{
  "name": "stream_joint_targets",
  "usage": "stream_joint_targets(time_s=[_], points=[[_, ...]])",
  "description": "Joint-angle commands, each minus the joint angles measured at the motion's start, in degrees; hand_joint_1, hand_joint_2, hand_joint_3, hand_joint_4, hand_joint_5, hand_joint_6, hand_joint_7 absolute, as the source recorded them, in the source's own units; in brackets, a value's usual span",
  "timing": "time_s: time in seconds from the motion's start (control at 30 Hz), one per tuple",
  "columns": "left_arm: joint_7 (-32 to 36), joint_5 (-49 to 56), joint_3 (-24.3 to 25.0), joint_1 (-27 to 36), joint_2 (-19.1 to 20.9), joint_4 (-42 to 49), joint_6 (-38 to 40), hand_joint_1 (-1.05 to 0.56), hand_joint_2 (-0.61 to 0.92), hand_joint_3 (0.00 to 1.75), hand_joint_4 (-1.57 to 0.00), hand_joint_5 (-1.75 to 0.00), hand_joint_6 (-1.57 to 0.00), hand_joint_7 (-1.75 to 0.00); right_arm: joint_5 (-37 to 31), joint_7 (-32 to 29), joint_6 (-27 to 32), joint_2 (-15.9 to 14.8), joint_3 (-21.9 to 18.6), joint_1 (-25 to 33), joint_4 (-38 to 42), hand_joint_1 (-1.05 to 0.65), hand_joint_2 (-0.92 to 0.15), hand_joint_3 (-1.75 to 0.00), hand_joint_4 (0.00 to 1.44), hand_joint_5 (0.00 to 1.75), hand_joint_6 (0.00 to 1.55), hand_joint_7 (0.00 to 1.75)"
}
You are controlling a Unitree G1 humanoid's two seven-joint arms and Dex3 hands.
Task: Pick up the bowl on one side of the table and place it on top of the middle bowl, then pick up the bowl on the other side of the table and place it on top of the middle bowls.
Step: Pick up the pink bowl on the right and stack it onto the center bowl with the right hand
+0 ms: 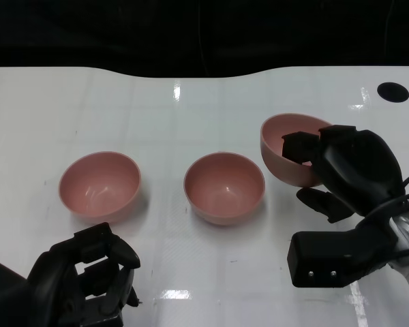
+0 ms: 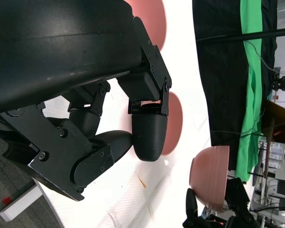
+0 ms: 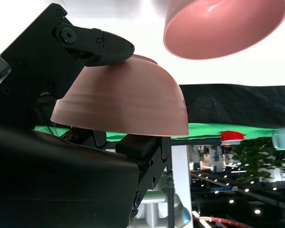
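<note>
We work at a glossy white table [image 1: 191,286] with a black curtain behind it; the wrist views catch green cloth and a cluttered room beyond.

Our right hand [image 1: 347,170] grips the right bowl [image 1: 286,153] by its rim, fingers inside the lip and a thumb under the outer wall. The bowl is nearly upright, mouth facing up, and the left wrist view shows it lifted clear of the surface. Beside it, apart, the middle bowl [image 1: 225,187] stands upright, and well beyond that the left bowl [image 1: 99,185] stands upright too. Our left hand [image 1: 88,279] hovers near the table's front edge, fingers curled loosely, holding nothing.

We judge these bowls light and stiff, likely smooth plastic, so slippery under hard fingers. The rim is the place to take hold, pinched between inside and outside walls, as we do now. A tilted bowl may slide in the grip, so we should keep it level while lowering it into the middle one.

All three look alike: round, deep, matte pink outside, with a shine inside.
</note>
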Motion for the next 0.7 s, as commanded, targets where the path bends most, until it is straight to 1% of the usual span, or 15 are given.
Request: stream_joint_targets(time_s=[0.03,0.07,0.1,0.13,0.17,0.23,0.27,0.3,0.4,0.43,0.47,0.53,0.63,0.7], points=[[0.3,0.3,0.1,-0.4,0.4,0.3,-0.7,-0.17,0.43,1.23,-0.81,-1.63,-0.83,-1.39,0.3,2.8,0.4,-0.6,-0.7,-0.2,-2.1,-0.19,-0.35,-1.13,0.94,1.75,0.78,1.51],[0.2,0.3,0.1,-0.4,0.4,0.4,-0.8,-0.17,0.43,1.23,-0.81,-1.63,-0.83,-1.39,0.2,3.9,0.6,-0.5,-0.6,-0.4,-2.6,-0.20,-0.35,-1.14,0.94,1.75,0.77,1.52],[0.1,0.4,0.1,-0.4,0.5,0.5,-0.9,-0.17,0.43,1.23,-0.81,-1.62,-0.83,-1.39,0.0,4.6,0.7,-0.4,-0.6,-0.6,-2.9,-0.20,-0.37,-1.06,0.92,1.75,0.82,1.29],[0.1,0.5,0.1,-0.4,0.5,0.6,-1.2,-0.17,0.44,1.22,-0.81,-1.62,-0.83,-1.38,0.4,5.0,0.2,-0.2,-0.6,-0.8,-3.1,-0.20,-0.39,-1.02,0.91,1.75,0.86,1.20],[0.1,0.6,0.1,-0.4,0.5,0.7,-1.3,-0.18,0.44,1.21,-0.81,-1.62,-0.83,-1.38,0.7,5.3,-0.2,0.1,-0.6,-0.9,-3.1,-0.19,-0.39,-0.99,0.91,1.75,0.89,1.15],[0.1,0.6,0.0,-0.4,0.4,0.7,-1.5,-0.18,0.45,1.19,-0.81,-1.62,-0.83,-1.38,0.7,5.8,-0.5,0.6,-0.5,-1.3,-3.1,-0.18,-0.39,-0.97,0.91,1.75,0.93,1.12],[0.1,0.5,0.0,-0.4,0.4,0.7,-1.4,-0.18,0.45,1.19,-0.82,-1.62,-0.84,-1.38,0.3,6.1,-0.2,0.9,-0.2,-1.6,-3.1,-0.19,-0.41,-0.96,0.91,1.75,0.94,1.06],[0.1,0.4,0.0,-0.4,0.3,0.8,-1.4,-0.18,0.45,1.19,-0.82,-1.62,-0.84,-1.38,-0.1,6.2,-0.2,1.2,-0.1,-1.9,-2.9,-0.20,-0.42,-0.94,0.90,1.75,0.93,1.08],[0.3,0.4,-0.1,-0.4,0.3,0.6,-1.1,-0.17,0.45,1.21,-0.82,-1.62,-0.84,-1.38,-0.4,5.9,-1.0,2.1,0.5,-2.9,-1.6,-0.22,-0.43,-0.96,0.91,1.75,0.85,1.36],[0.2,0.3,-0.1,-0.4,0.3,0.6,-1.2,-0.17,0.44,1.22,-0.82,-1.62,-0.84,-1.38,-0.3,5.6,-1.7,2.4,0.7,-3.4,-0.9,-0.22,-0.42,-0.96,0.91,1.75,0.84,1.40],[0.2,0.4,-0.1,-0.4,0.2,0.6,-1.2,-0.17,0.44,1.23,-0.82,-1.62,-0.84,-1.38,-0.2,5.0,-2.7,2.7,0.9,-3.9,0.1,-0.21,-0.42,-0.94,0.91,1.75,0.83,1.40],[0.3,0.4,-0.2,-0.3,0.2,0.5,-1.3,-0.17,0.43,1.24,-0.82,-1.62,-0.84,-1.38,-0.3,4.1,-3.9,3.2,1.2,-4.7,1.6,-0.21,-0.44,-0.91,0.92,1.75,0.88,1.26],[0.4,0.6,-0.4,-0.1,0.2,0.2,-1.2,-0.18,0.42,1.24,-0.82,-1.63,-0.84,-1.38,-0.7,3.3,-4.4,4.0,1.8,-5.7,3.4,-0.22,-0.46,-0.90,0.92,1.75,0.89,1.23],[0.5,0.8,-0.5,0.0,0.3,0.0,-1.1,-0.18,0.43,1.23,-0.82,-1.63,-0.84,-1.38,-1.0,2.8,-4.5,4.6,2.2,-6.4,4.7,-0.22,-0.51,-0.81,0.91,1.75,0.92,1.05]])
